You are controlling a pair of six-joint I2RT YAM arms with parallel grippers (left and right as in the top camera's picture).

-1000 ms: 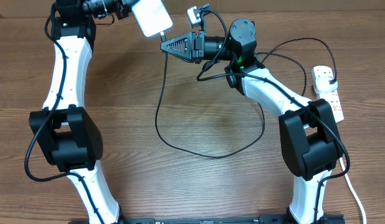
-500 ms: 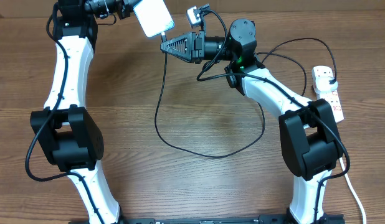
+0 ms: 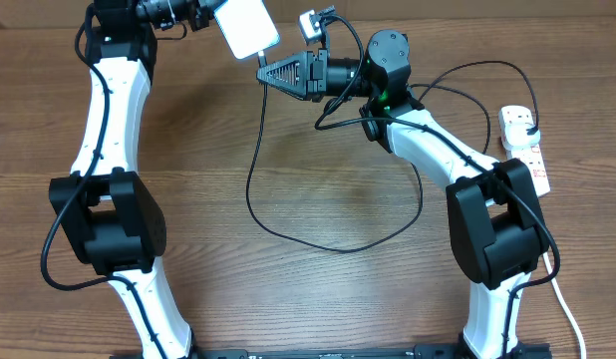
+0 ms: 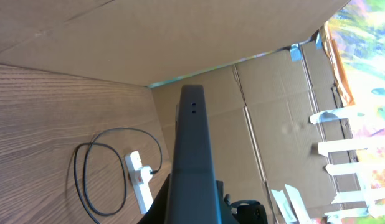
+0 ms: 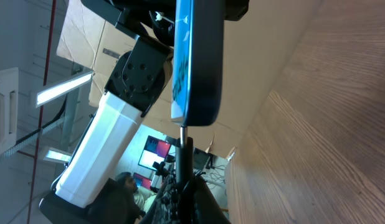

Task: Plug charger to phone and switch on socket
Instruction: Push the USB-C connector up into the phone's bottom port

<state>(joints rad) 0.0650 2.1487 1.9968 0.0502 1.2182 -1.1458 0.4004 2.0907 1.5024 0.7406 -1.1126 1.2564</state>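
far left, our left hand [image 3: 210,14] clamps the phone [image 3: 246,25] aloft; our right hand [image 3: 264,72] pinches the charger [image 3: 250,184] tip at its port, seating unclear. far right, the socket [image 3: 525,152] awaits switching on, we judge.

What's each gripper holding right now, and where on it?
The left gripper clamps the pale-screened rectangular phone by one end; the right gripper pinches the thin black charger cable just behind its connector tip.
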